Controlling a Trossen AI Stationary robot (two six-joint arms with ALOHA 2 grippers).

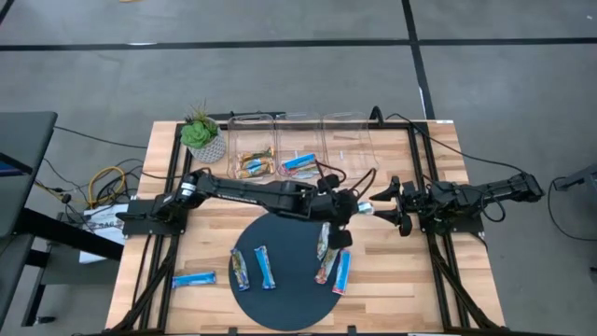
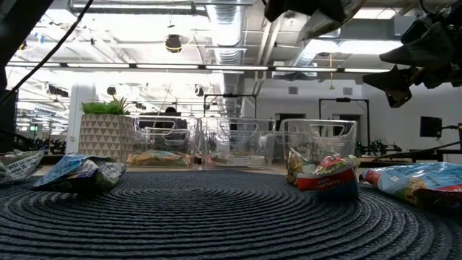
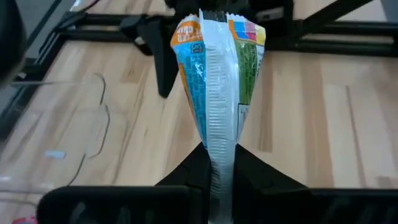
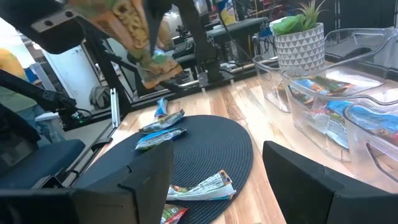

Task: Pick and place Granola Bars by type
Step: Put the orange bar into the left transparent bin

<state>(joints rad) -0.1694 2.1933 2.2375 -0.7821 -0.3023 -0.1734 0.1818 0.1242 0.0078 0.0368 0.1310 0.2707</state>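
Left gripper (image 3: 217, 180) is clamped on a multicolour bar (image 3: 214, 81) by one end, so it hangs clear above the bare table, prob for carrying to the bins (image 1: 300, 145). Right gripper (image 1: 392, 207) waits just beside it w/ fingers apart. Other bars (image 1: 266, 267) lie on the mat.

Mat (image 1: 289, 308): table (image 1: 177, 229) front-centre, five bars on it.
Bins (image 1: 300, 140): behind mat.
Plant (image 1: 202, 136): left of bins.
Lone bar (image 1: 193, 278): table, left of mat.
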